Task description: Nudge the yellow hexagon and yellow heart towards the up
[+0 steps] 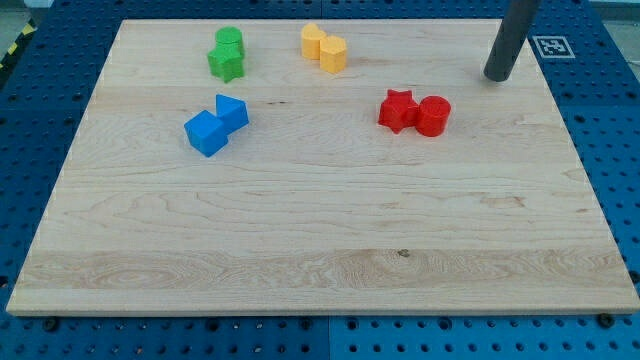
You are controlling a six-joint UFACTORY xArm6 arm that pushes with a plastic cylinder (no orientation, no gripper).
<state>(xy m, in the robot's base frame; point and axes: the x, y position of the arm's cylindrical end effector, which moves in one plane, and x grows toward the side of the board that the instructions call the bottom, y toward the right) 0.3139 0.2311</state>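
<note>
The yellow heart (313,40) and the yellow hexagon (333,54) touch each other near the view's top, a little left of centre. My tip (497,76) stands on the board at the view's upper right, far to the right of both yellow blocks and touching no block.
A green cylinder (229,39) and a green star (226,62) sit together at the upper left. A blue triangle (232,110) and a blue cube (206,133) lie below them. A red star (398,110) and a red cylinder (433,115) sit right of centre. The wooden board (320,240) lies on a blue pegboard.
</note>
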